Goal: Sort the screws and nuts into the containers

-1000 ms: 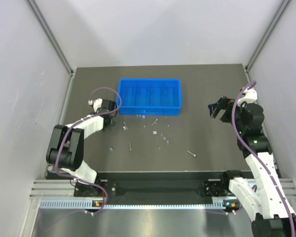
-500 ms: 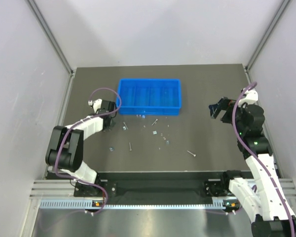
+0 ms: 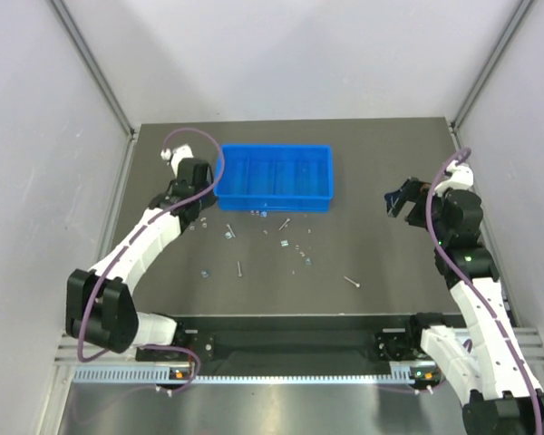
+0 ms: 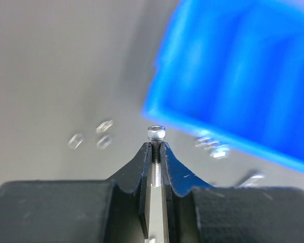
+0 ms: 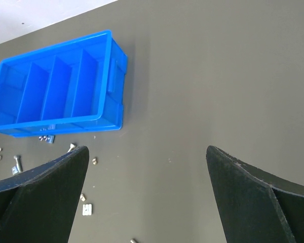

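My left gripper [image 4: 156,146] is shut on a small silvery screw [image 4: 156,133], whose head sticks out past the fingertips. The overhead view puts this gripper [image 3: 202,192] above the table at the left end of the blue tray [image 3: 274,148]. That tray [image 4: 233,71] shows blurred just ahead and to the right. More screws [image 3: 239,268] and nuts [image 3: 299,245] lie scattered on the dark table in front of the tray. At the right side, my right gripper [image 3: 397,201] hangs open and empty. Its wrist view shows the jaws wide apart [image 5: 147,152] over bare table, with the tray's containers [image 5: 55,81] seen at the upper left.
A lone screw [image 3: 352,282] lies toward the right front. Small pieces [image 3: 256,212] sit against the tray's near wall. Nuts [image 5: 95,161] and a small square piece [image 5: 87,209] lie right of the tray's near corner. Grey walls close in the table on three sides.
My left arm has lifted off the table and swung toward the tray's left end, carrying the screw. The right arm has stayed in place.
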{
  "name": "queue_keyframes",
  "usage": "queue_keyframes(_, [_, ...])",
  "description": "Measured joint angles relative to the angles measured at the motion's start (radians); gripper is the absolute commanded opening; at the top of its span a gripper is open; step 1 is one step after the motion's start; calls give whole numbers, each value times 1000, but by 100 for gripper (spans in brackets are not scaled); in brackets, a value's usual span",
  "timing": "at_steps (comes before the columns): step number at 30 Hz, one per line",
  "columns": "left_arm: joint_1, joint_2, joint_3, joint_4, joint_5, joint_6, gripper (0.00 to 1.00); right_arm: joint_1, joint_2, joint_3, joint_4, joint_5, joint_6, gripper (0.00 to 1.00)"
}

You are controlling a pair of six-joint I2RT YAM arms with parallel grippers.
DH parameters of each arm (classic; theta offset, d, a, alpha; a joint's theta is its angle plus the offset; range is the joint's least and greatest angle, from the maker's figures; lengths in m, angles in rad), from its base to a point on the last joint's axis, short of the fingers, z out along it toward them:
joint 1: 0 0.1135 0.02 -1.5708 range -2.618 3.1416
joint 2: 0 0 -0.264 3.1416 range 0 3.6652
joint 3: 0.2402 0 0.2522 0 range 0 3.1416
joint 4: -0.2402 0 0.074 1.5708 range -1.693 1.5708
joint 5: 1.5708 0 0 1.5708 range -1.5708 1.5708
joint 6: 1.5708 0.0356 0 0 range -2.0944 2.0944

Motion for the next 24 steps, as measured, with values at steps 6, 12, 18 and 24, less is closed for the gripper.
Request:
queue_keyframes(6, [-23, 90, 185, 108, 97, 111, 3, 0, 12, 0, 2, 19, 12, 100])
queue_keyframes(12, [-22, 342, 309, 168, 151, 176, 3, 0, 39, -6, 2, 36, 18, 100])
queue_keyframes(18, [-23, 477, 352, 167, 166, 213, 12, 0, 35, -13, -2, 49, 17, 100])
queue_keyframes(24, [-22, 489, 380, 164, 166, 246, 72, 0, 23, -13, -3, 69, 16, 100])
